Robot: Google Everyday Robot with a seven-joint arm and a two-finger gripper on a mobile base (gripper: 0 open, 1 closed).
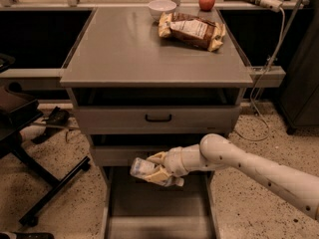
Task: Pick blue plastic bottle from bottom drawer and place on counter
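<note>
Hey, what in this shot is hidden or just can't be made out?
Camera view:
- blue plastic bottle: middle covered by the gripper holding it above the bottom drawer.
- bottom drawer: front cut off by the lower edge.
- middle drawer handle: behind the gripper.
- snack bag print: too small.

Dim, warm yellow-brown cast overall. The desk is lit evenly from above, with a soft sheen and no hard glare. Under its front edge you get deep shadow, and the drawer gaps read black. The gripper [159,170] hangs over the bottom drawer [154,210], clasping the blue plastic bottle [141,168]. The pale arm [259,171] catches light; the drawer floor beneath is murky. Both side backgrounds fall to black.
</note>
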